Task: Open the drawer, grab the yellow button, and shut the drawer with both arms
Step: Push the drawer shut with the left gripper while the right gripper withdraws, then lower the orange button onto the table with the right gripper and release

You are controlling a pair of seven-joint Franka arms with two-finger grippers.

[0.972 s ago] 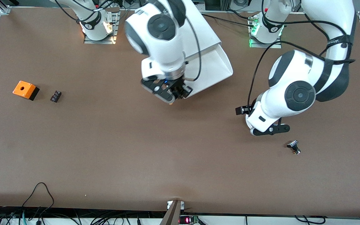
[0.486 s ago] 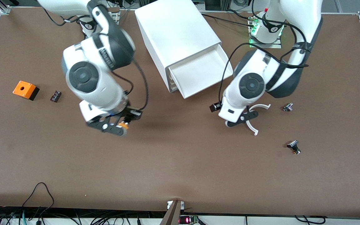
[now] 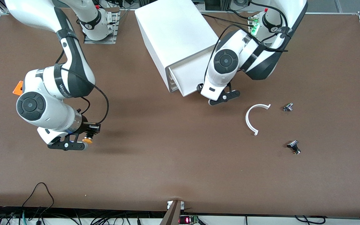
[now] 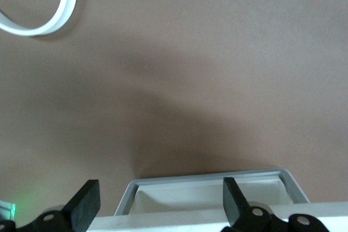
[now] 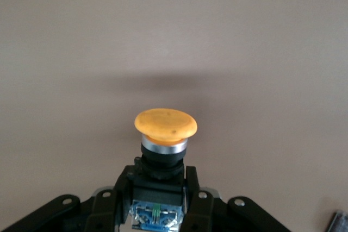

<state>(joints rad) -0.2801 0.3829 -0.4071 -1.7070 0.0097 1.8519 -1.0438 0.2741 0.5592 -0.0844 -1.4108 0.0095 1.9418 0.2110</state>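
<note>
we see the button (image 5: 165, 134) clamped by its black-and-blue body in the jaws of the right gripper (image 3: 84, 141), its orange-yellow cap pointing out past the fingertips. in the front view that gripper hangs over bare brown surface (image 3: 173, 162) toward the right arm's end, at about 8 o'clock from the cabinet (image 3: 177, 40), and the cap shows as a small orange spot (image 3: 87, 141) at the gripper's edge.

the drawer (image 3: 186, 76), the uppermost one, stands pulled out of the cabinet, though the left arm covers part of it. the left gripper (image 3: 222, 97) sits at the drawer's front edge, at about 5 o'clock from the cabinet. in the left wrist view its two black fingers (image 4: 84, 205) stand wide apart with nothing between them, and the drawer's cream front and the grey rim (image 4: 209, 180) show just past them.

out on the surface, a white c-shaped ring (image 3: 252, 118) lies at about 4 o'clock from the left gripper, well apart from it. a small metal part (image 3: 287, 107) lies near the ring's upper end, and a small dark part (image 3: 293, 147) lies nearer to the front camera than both. an orange box (image 3: 17, 88) peeks out from under the right arm at about 10 o'clock from the right gripper.
</note>
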